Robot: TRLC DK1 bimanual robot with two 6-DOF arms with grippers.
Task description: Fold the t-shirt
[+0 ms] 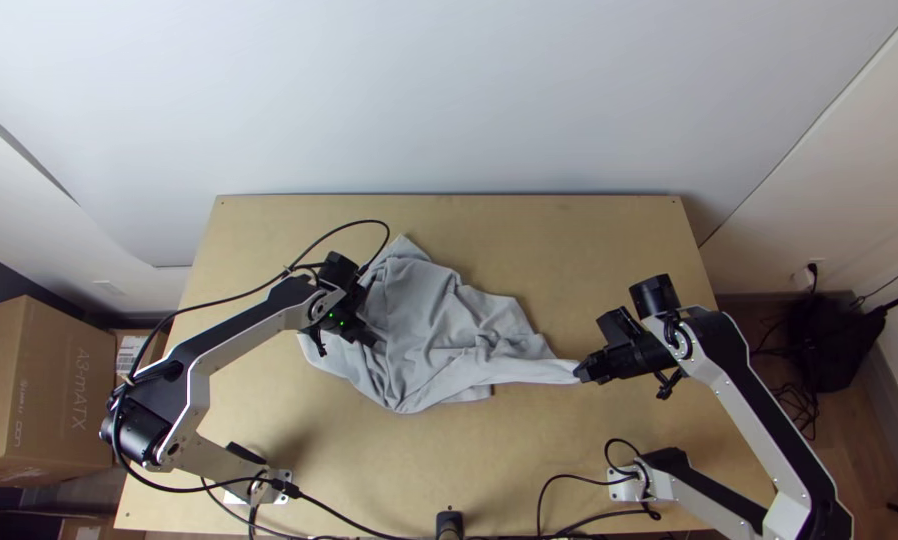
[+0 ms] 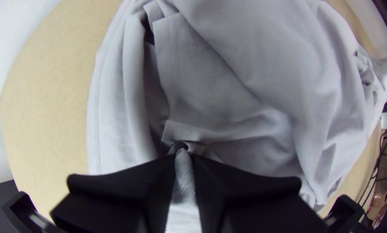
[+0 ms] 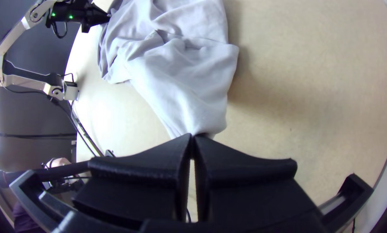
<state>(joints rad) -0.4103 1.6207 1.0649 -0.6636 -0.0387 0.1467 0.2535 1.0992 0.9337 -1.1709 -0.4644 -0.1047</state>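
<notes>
A light grey t-shirt (image 1: 424, 320) lies bunched and wrinkled on the table, one end drawn out into a taut point toward the right arm. At its left part is my left gripper (image 1: 371, 338); in the left wrist view this gripper (image 2: 184, 151) is shut on a pinch of the shirt (image 2: 254, 77), with seams and layered folds around it. My right gripper (image 1: 582, 373) holds the drawn-out point. The right wrist view has the right gripper (image 3: 192, 137) shut on the cloth's tip, and the shirt (image 3: 180, 82) fans out from there, lifted near the fingers.
The light wooden table (image 1: 569, 240) has bare wood behind the shirt and in front of it. Black cables (image 1: 344, 510) run along its near edge. Cardboard boxes (image 1: 44, 390) stand beyond the left edge, and a black object (image 1: 834, 340) with cables is beyond the right edge.
</notes>
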